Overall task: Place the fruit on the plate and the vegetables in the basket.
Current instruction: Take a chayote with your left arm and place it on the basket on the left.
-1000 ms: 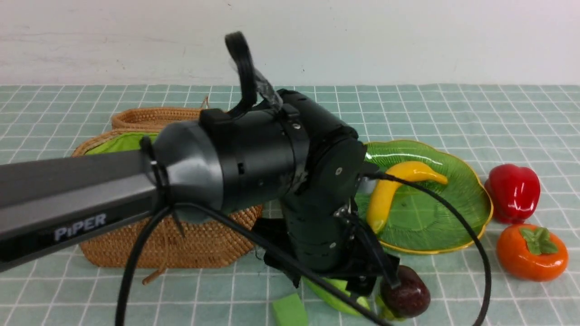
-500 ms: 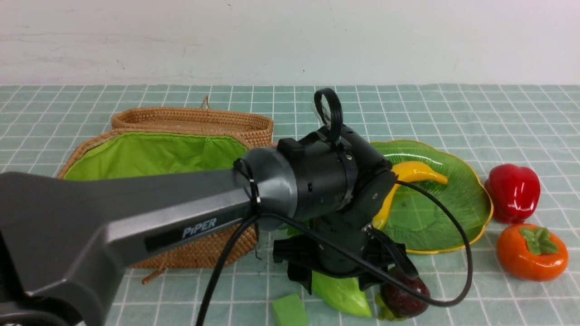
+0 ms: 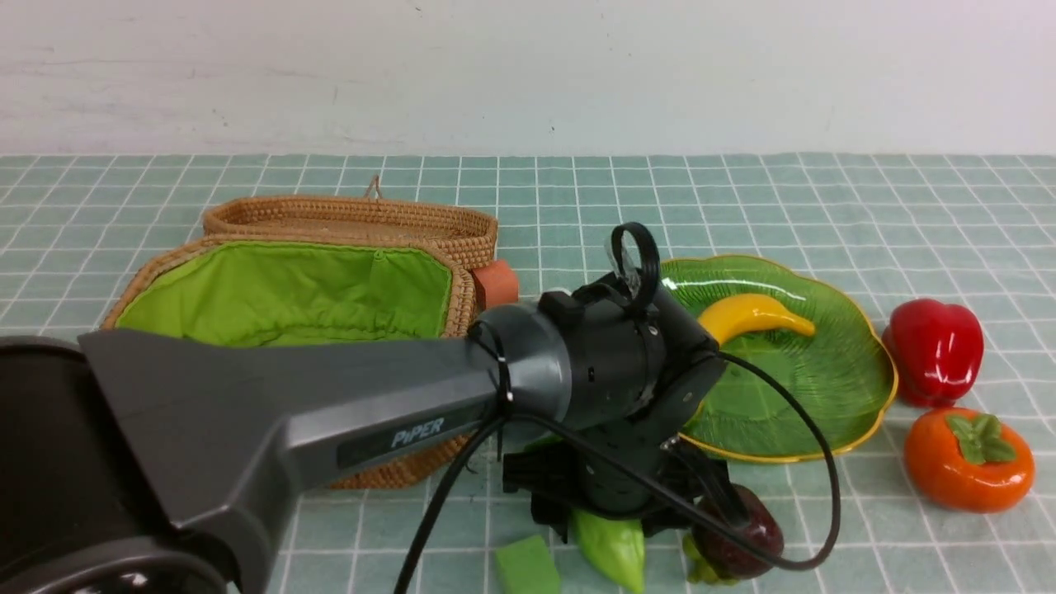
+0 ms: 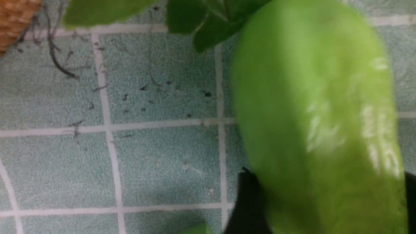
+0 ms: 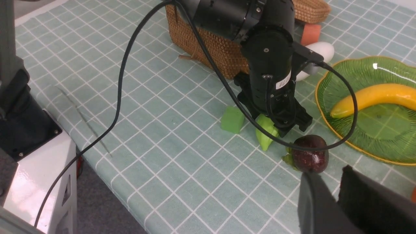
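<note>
The left jaws straddle the glossy gourd [image 3: 615, 549], grip unclear; closing off-centre could squirt it into the mangosteen [image 3: 763, 528] beside them.

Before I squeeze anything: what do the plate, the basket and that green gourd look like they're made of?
Plate: looks like green glass, glossy and ribbed, with a gold rim; sharp highlights. Basket: tan woven wicker, matte, lined with bright green cloth that puckers. Gourd: likely hard plastic, smooth and shiny with streaky glints; could be glazed ceramic.
</note>
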`<state>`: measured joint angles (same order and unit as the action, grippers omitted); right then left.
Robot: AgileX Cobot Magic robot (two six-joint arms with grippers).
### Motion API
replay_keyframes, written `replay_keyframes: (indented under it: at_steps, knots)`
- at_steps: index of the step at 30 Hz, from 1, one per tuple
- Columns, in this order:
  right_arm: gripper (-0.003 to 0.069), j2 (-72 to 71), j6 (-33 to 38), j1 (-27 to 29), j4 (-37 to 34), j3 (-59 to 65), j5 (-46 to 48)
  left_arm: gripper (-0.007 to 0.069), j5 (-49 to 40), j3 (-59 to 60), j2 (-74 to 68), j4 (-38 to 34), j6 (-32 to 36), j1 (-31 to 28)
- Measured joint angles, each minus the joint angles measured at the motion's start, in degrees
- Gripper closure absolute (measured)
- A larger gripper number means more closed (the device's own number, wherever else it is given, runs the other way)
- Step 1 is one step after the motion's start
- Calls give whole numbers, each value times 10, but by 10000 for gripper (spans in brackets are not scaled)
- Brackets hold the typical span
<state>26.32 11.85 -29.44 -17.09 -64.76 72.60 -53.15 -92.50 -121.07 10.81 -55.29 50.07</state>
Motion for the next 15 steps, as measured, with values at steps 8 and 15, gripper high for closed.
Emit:
replay_keyframes:
  at_steps: [8, 15]
  knots:
    - [532, 0, 0, 0, -3, 0, 0, 174, 0, 0, 2, 2, 0, 0]
    - [532, 0, 0, 0, -14, 0, 0, 174, -32, -7, 90, 4, 57, 12]
